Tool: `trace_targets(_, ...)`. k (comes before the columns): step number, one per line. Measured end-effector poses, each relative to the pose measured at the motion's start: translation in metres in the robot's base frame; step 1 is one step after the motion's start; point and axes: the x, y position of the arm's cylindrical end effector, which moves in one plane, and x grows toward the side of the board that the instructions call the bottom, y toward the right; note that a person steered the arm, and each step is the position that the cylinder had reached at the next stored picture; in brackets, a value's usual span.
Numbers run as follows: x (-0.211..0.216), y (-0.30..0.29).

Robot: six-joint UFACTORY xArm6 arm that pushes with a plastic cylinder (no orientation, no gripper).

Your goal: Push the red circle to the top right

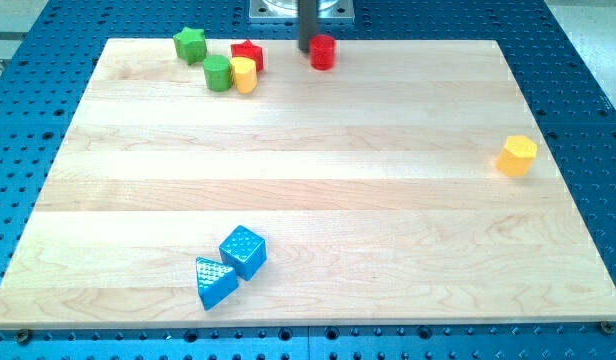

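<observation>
Claw tip (pixel 305 51) beside red circle (pixel 322 51)

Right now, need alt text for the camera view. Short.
My tip touches the left side of the red circle at the wooden board's top edge. Top left: green star, green cylinder, yellow cylinder, red block. Right: yellow hexagon. Bottom left: blue cube, blue triangle.

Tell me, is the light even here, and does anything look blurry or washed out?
In the camera view, light is soft and even; the wooden board shows no strong glare, and blocks like the yellow block cast only faint shadows. My tip looks a little blurred beside the red circle.
</observation>
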Motion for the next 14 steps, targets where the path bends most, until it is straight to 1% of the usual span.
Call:
trace_targets(1, 0.008, 0.007)
trace_targets(2, -0.010, -0.063)
trace_targets(3, 0.034, -0.029)
trace_targets(4, 0.058, 0.002)
trace_targets(5, 0.058, 0.069)
trace_targets(6, 0.057, 0.056)
trace_targets(7, 0.072, 0.099)
trace_targets(8, 0.072, 0.156)
trace_targets(9, 0.062, 0.150)
trace_targets(10, 0.062, 0.092)
trace_targets(11, 0.052, 0.108)
trace_targets(13, 0.050, 0.121)
trace_targets(14, 0.056, 0.117)
